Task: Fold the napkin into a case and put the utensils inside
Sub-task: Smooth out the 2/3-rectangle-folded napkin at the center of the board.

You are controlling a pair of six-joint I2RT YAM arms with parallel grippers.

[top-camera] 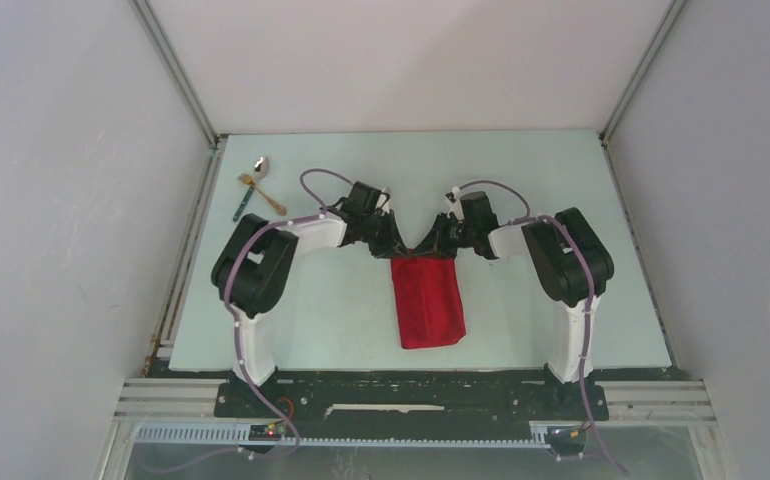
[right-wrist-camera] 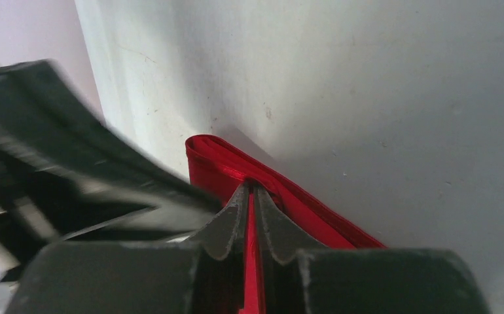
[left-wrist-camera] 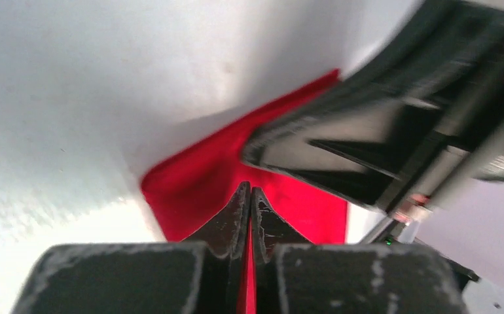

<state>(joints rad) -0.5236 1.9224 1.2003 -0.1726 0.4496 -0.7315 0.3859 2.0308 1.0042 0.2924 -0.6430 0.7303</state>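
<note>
Napkin (top-camera: 429,305): bright red, already folded into a narrow, long rectangle, several layers visible at the fold edge in the right wrist view. Lies mid-table, long axis running near-to-far, slightly skewed. Far short edge pinched at nearly the same spot between the corners: left gripper (top-camera: 398,252) and right gripper (top-camera: 439,250), jaws closed with red cloth between them.

Utensils at the far-left table corner, well apart from the napkin: silver spoon (top-camera: 260,166) with teal handle, gold fork (top-camera: 264,194). They lie loosely crossed and touching.
</note>
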